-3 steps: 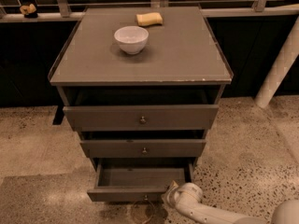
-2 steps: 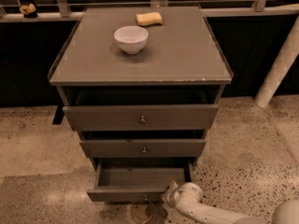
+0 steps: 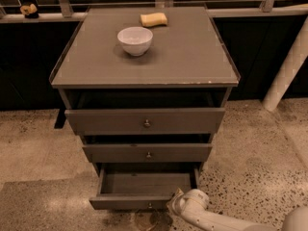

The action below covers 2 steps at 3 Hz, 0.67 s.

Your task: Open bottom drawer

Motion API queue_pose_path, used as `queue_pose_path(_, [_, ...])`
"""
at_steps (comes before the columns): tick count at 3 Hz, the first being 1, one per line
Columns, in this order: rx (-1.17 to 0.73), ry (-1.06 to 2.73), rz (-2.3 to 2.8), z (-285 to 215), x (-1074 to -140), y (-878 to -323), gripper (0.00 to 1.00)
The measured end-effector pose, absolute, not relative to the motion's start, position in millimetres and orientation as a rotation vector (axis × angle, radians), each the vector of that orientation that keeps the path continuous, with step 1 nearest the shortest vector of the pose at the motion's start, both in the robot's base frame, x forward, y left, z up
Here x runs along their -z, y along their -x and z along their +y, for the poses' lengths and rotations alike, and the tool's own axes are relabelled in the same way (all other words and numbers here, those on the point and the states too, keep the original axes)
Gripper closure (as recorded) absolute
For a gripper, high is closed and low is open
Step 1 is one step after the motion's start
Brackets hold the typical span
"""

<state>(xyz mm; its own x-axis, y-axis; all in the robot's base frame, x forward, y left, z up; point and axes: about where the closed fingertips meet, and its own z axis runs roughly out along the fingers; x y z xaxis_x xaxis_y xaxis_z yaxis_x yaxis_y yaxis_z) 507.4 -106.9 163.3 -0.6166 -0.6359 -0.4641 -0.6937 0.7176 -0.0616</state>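
Note:
The bottom drawer (image 3: 144, 186) of the grey-brown cabinet stands pulled out, its plain grey inside showing and its small knob (image 3: 149, 206) low on the front. My gripper (image 3: 177, 202) sits at the drawer's front right corner, at the end of the white arm coming in from the lower right. The gripper's tip is mostly hidden behind the wrist housing.
Above are the middle drawer (image 3: 147, 153) and top drawer (image 3: 145, 121), both slightly out. On the cabinet top (image 3: 192, 52) rest a white bowl (image 3: 135, 40) and a yellow sponge (image 3: 154, 19). A white post (image 3: 287, 71) stands at right on the speckled floor.

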Motion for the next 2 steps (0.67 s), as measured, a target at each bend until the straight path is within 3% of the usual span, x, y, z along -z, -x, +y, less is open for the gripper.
queue_pose_path(2, [-0.175, 1.014, 2.477, -108.1, -161.1, -504.2, 1.0])
